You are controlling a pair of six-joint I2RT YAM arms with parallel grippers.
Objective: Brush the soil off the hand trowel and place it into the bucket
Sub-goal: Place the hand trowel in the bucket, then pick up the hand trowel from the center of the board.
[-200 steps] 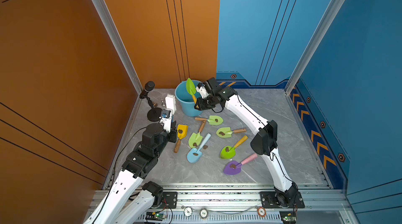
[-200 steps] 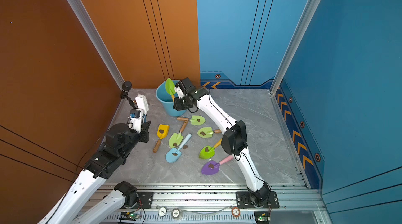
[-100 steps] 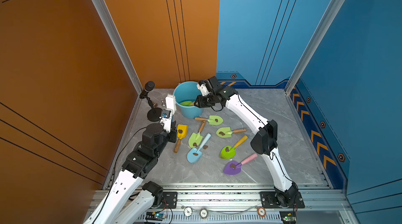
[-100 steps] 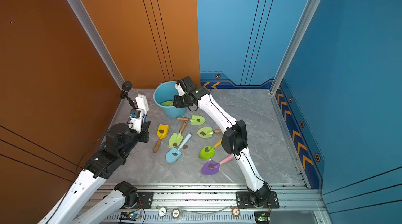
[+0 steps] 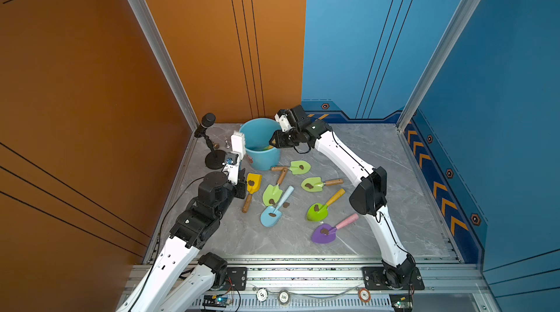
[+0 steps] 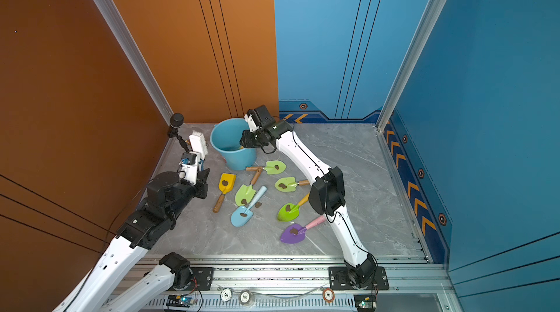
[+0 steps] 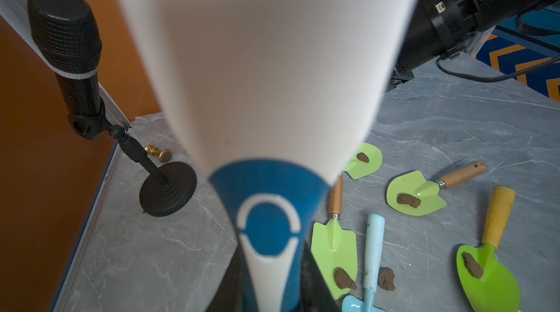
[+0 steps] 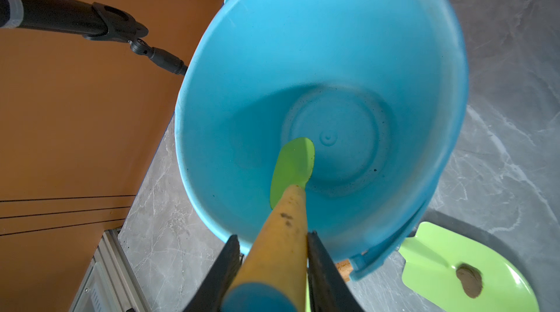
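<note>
The light-blue bucket (image 5: 263, 159) (image 6: 239, 160) (image 8: 303, 37) stands at the back left of the table. A hand trowel with a green blade (image 8: 292, 168) and yellow handle (image 8: 285, 228) lies inside it, blade on the bottom, handle leaning over the rim. My right gripper (image 5: 274, 144) (image 6: 242, 143) (image 8: 272, 234) is at the rim. Its jaws are open around the handle, with a slim gap on one side. My left gripper (image 5: 235, 174) (image 6: 197, 174) (image 7: 271, 280) is shut on a white and blue brush (image 5: 238, 144) (image 6: 198, 142) (image 7: 272, 68), held upright beside the bucket. Soil (image 5: 309, 186) (image 7: 409, 200) sits on the other trowels.
Several trowels lie mid-table: yellow (image 5: 253, 183), light green (image 5: 312, 183), light blue (image 5: 271, 215), bright green (image 5: 316, 212), purple (image 5: 324, 233). A loose soil lump (image 5: 285, 204) (image 7: 386, 278) lies beside the blue one. A microphone on a stand (image 5: 212, 150) (image 7: 65, 37) stands in the back left corner.
The green trowel went from blade-up above the rim down into the bucket, and the right jaws have loosened on its handle. The left arm and brush have not moved.
</note>
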